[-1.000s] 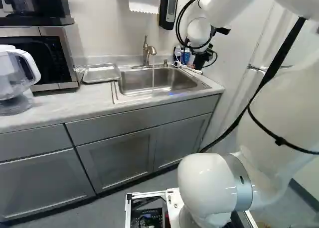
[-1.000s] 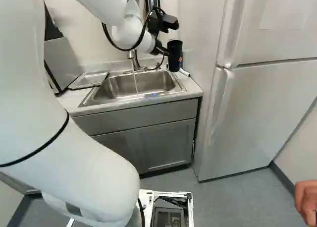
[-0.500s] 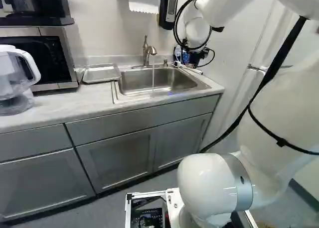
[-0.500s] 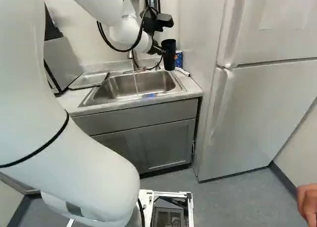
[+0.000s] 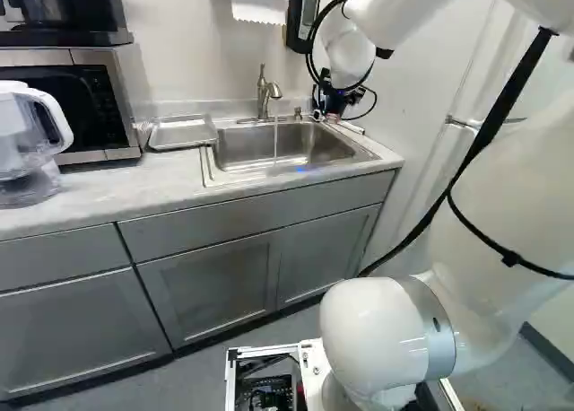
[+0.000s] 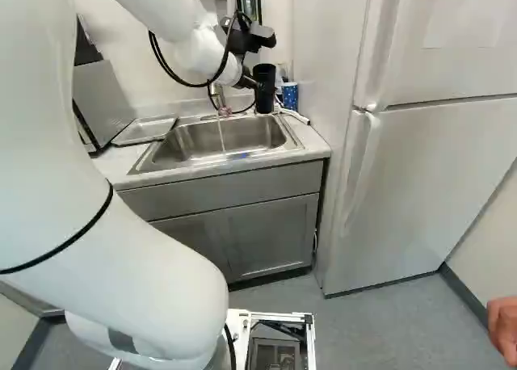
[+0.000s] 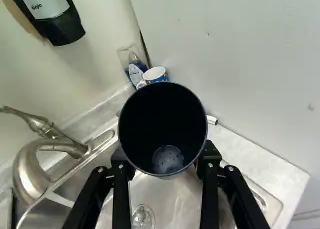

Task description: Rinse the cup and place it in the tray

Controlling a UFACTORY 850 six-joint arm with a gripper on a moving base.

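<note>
Since the earlier frames, your arm [image 6: 190, 43] has shifted toward the left of the right base view, carrying the black cup [image 6: 264, 91] with it, nearer the faucet [image 5: 264, 94]. The base has not moved; sink [image 5: 300, 144] and tray [image 5: 184, 134] hold their positions. The blue cup [image 6: 290, 96] behind is now more exposed.

Gripper [image 6: 251, 82] status: clamped on the black cup, one finger bearing on each side, as you see in the wrist view. The black cup is upright, mouth up, at upper centre of the right base view, by the sink's rear right corner. The wrist view lets you see down to its base.

Water [image 5: 276, 142] runs from the faucet into the sink, apart from the black cup. In the wrist view, the faucet stands beside the gripper and the drain [image 7: 143, 218] lies below, between the fingers.

The tray rests on the counter [image 5: 99, 188] just left of the sink, at upper left of the left base view. The microwave [image 5: 85, 97] and pitcher [image 5: 31, 137] stand farther left. The fridge [image 6: 428, 168] occupies the right of the right base view.
</note>
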